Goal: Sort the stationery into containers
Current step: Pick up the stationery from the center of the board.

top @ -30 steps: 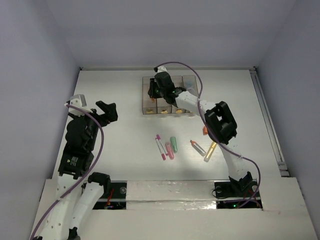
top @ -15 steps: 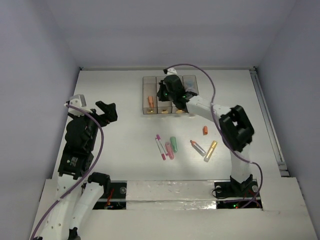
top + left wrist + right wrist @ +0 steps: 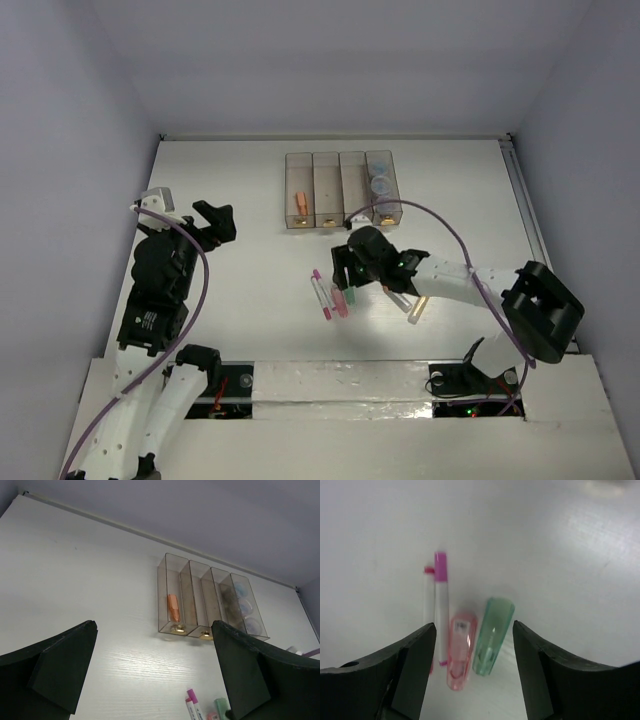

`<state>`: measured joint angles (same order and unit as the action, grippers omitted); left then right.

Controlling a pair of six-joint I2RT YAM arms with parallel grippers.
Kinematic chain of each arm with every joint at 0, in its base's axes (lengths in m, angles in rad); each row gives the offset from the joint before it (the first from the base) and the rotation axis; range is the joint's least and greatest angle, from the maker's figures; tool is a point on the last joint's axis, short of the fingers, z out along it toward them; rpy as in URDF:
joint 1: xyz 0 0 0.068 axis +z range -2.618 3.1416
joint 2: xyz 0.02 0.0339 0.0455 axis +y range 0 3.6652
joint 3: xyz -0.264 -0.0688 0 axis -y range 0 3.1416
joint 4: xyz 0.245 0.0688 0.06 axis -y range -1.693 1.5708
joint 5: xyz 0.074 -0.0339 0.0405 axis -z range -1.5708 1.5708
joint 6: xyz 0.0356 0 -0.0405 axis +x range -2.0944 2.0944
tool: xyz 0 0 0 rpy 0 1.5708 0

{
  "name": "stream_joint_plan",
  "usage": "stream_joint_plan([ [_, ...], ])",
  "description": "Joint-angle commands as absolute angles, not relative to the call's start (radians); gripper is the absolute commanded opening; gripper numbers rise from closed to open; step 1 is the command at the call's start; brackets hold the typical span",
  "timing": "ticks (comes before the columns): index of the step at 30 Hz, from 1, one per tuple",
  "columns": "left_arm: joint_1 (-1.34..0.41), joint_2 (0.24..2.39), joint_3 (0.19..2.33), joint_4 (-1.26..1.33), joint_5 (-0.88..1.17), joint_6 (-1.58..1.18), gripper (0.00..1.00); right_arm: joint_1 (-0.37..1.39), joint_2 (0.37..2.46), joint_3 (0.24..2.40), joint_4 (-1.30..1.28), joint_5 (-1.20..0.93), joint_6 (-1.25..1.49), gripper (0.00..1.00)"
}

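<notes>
Right gripper (image 3: 472, 630) hangs with jaws wide over the pink marker (image 3: 461, 650) and green marker (image 3: 492, 635). These lie side by side, well near of the bins (image 3: 339, 175), with a white-magenta marker (image 3: 440, 605) just left of them. Left gripper (image 3: 154, 625) is parked at left, jaws wide and empty. Judged: the markers are light, stiff, smooth and apt to roll. Pinch one across mid-barrel.

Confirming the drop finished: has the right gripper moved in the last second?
Yes. The right gripper came off the bins toward the arm bases, now above the pink marker and green marker.
</notes>
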<state>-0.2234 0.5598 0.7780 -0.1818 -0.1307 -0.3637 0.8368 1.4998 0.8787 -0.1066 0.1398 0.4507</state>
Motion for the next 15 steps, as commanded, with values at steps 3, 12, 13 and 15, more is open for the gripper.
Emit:
stream_joint_plan([
  [3,-0.229,0.563,0.767,-0.126,-0.117,-0.351,0.99,0.876,1.523,0.854,-0.176,0.183,0.480,0.70],
  [12,-0.229,0.566,0.765,-0.127,-0.115,-0.348,0.99,0.876,1.657,0.913,-0.196,0.275,0.479,0.56],
  [13,-0.229,0.566,0.764,-0.127,-0.112,-0.348,0.99,0.876,1.666,0.914,-0.195,0.270,0.477,0.55],
  [15,-0.229,0.557,0.762,-0.129,-0.110,-0.348,0.99,0.885,1.690,0.916,-0.187,0.262,0.474,0.54],
])
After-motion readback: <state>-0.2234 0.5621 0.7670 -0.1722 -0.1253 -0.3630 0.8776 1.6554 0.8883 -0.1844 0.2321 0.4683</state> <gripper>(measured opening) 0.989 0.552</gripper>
